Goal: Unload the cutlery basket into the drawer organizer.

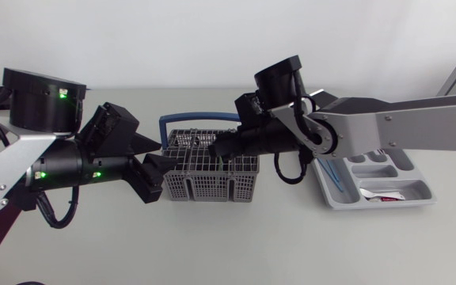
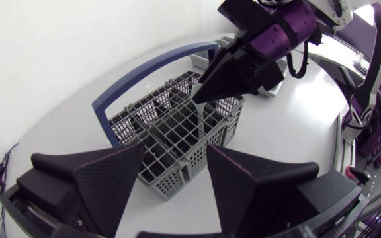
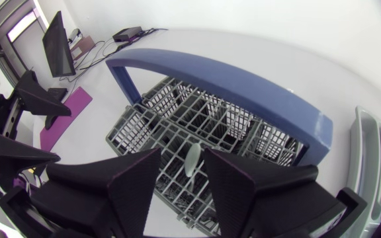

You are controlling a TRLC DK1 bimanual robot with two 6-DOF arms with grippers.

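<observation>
The grey wire cutlery basket point(image 1: 210, 184) with a blue handle point(image 1: 200, 119) stands mid-table. My right gripper point(image 1: 218, 147) reaches from the right and is just above its top. In the right wrist view a pale utensil handle point(image 3: 194, 158) stands up from the basket point(image 3: 177, 119) between the fingers of the right gripper point(image 3: 182, 178), which stand apart with a gap on one side. My left gripper point(image 1: 155, 162) is open beside the basket's left end, holding nothing. In the left wrist view the left gripper point(image 2: 174, 178) faces the basket point(image 2: 170, 132) and the right gripper point(image 2: 200, 98).
The grey drawer organizer point(image 1: 418, 203) lies at the right, under the right arm. It holds a blue-handled piece point(image 1: 335, 175) and a white piece with red point(image 1: 382, 196). The left arm fills the table's left side.
</observation>
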